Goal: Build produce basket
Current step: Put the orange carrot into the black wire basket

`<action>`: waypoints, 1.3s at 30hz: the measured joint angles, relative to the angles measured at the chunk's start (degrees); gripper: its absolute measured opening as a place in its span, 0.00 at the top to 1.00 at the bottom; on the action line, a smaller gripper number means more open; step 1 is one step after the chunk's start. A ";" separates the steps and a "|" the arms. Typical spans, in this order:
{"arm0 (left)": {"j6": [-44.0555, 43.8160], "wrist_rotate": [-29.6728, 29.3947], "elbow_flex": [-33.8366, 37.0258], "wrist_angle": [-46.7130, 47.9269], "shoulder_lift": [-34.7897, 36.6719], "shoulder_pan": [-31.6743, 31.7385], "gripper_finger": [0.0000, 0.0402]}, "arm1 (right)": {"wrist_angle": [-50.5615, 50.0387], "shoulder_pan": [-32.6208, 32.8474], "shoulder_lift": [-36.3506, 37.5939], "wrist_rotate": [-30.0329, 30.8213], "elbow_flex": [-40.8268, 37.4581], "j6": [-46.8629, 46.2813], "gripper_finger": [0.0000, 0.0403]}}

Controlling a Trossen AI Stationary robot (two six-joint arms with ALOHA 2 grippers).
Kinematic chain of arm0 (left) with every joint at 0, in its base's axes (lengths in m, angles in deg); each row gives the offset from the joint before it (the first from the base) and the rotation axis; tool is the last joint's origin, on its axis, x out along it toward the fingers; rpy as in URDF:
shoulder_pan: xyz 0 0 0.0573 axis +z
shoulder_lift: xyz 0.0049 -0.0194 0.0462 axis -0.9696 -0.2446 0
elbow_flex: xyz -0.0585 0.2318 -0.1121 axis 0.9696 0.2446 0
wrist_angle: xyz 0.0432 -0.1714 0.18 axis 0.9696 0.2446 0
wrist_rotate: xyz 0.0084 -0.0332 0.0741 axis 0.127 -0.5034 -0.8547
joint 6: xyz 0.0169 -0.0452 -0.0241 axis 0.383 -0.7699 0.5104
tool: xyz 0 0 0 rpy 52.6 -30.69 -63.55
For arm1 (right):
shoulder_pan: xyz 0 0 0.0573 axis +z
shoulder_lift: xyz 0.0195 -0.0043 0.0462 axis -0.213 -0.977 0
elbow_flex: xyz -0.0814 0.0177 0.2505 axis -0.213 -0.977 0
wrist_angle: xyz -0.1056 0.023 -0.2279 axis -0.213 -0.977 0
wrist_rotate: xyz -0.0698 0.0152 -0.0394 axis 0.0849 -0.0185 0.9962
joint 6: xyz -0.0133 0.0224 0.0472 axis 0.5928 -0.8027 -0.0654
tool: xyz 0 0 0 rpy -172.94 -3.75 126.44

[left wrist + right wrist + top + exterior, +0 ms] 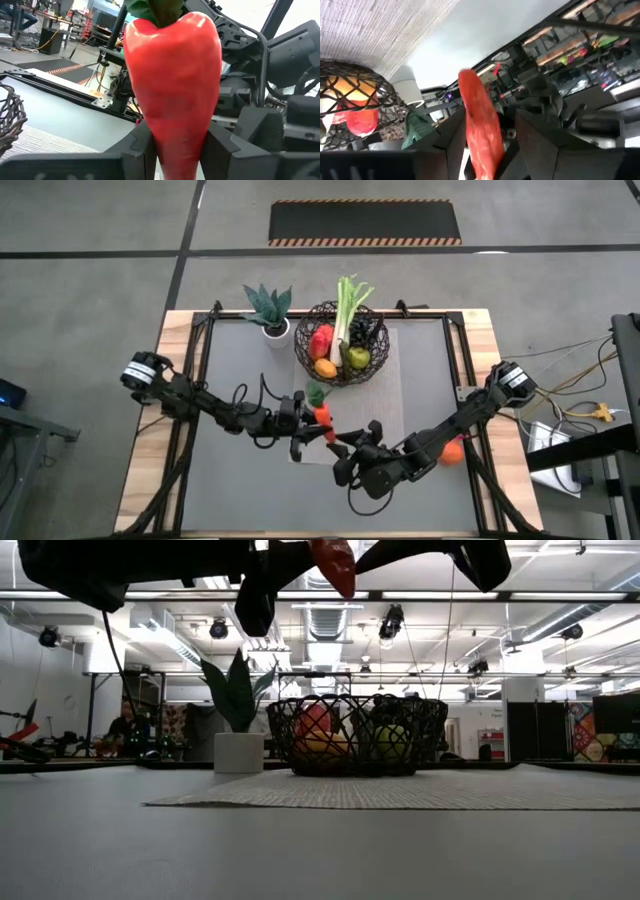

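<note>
An orange carrot with a leafy green top is held in the air above the middle of the table (140, 470), just near of the basket (341, 343). In the left wrist view, the left gripper (178, 145) is seen pinching its tapered lower end between both fingers (138, 147). The right gripper (487, 131) is placed at the same carrot from the other side; its fingers are seen spread on either side of it, and contact cannot be told. The basket is set on a woven mat (392, 390) at the far middle of the table, and a leek (346, 307), a red fruit (321, 340), an orange fruit (325, 368) and a green fruit (358, 358) are held in it. A white pot with a spiky plant (270, 310) is stood just left of the basket. An orange fruit (452, 451) is lain on the table at the near right.
</note>
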 joint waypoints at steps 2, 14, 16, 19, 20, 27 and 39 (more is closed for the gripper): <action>0.82 0.00 0.29 0.05 0.07 0.00 0.78 | -0.02 0.04 0.00 1.43 0.00 -1.70 0.60; 9.25 -1.03 5.08 2.00 7.33 0.00 0.79 | -7.39 0.72 2.72 5.80 0.09 -29.55 0.61; 11.04 -1.45 6.13 2.83 8.66 -0.04 0.79 | -7.48 0.76 3.82 5.80 0.09 -42.56 0.63; 12.21 -1.86 7.09 5.14 9.40 -0.04 0.79 | -7.58 0.23 5.94 5.67 0.09 -64.24 0.66; 12.26 -1.99 7.10 5.92 9.42 -0.04 0.79 | -7.66 -0.29 6.63 5.19 0.09 -70.73 0.67; 16.03 -3.27 7.10 12.51 9.10 -0.04 0.79 | -6.52 -5.47 11.84 -6.34 -1.47 -101.01 0.72; 19.28 -3.30 7.10 12.57 9.07 -0.07 0.79 | 50.82 -8.74 12.66 -15.78 -25.27 -97.60 0.72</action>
